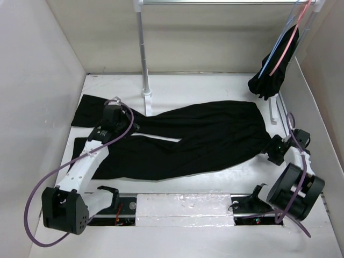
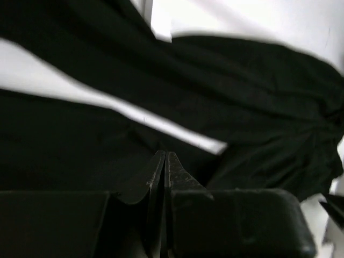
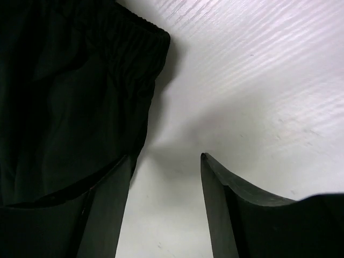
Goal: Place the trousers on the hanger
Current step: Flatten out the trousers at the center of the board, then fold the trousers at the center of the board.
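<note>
White table (image 1: 204, 86), metal rack pole (image 1: 142, 48), bunched black garment (image 1: 271, 78) on pink hanger (image 1: 290, 40)

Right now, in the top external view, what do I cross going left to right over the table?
left gripper → rack post → trousers' waist end → right gripper. The hanging black bundle is left out because it sits over the same stretch as the right gripper.
</note>
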You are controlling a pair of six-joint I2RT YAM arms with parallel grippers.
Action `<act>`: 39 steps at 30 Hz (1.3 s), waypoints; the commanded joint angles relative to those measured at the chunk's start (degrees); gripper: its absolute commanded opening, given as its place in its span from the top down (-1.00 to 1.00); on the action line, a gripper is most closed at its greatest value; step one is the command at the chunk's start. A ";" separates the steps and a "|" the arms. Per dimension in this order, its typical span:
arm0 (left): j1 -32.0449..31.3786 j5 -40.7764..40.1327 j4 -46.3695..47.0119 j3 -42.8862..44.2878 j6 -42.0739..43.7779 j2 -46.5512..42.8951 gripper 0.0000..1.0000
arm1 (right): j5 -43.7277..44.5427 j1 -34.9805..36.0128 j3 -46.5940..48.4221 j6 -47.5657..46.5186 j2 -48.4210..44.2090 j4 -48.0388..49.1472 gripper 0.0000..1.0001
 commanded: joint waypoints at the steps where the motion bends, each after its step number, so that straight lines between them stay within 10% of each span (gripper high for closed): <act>1: 2.30 9.14 1.51 -3.50 0.47 -3.08 1.00 | -4.53 -0.42 -0.78 4.21 5.16 11.11 -0.20; 12: 2.93 10.31 0.03 -3.96 4.95 -8.53 1.00 | -5.31 0.11 1.24 3.96 9.74 14.20 -0.09; 22: 2.93 10.58 -0.60 -6.85 5.22 -9.58 1.00 | -6.82 0.11 2.81 1.32 -1.08 6.73 -0.41; 31: 2.93 4.43 -4.99 -5.45 4.61 -9.15 0.44 | -2.60 -2.17 3.35 5.88 8.05 14.26 -0.39; 36: 2.93 2.84 -6.57 -5.27 4.17 -8.80 0.26 | -3.48 -2.17 5.54 5.89 15.18 16.66 -0.06; 39: 2.93 1.53 -7.54 -5.71 3.91 -8.45 0.25 | -3.83 -2.17 5.19 5.88 17.91 18.41 0.53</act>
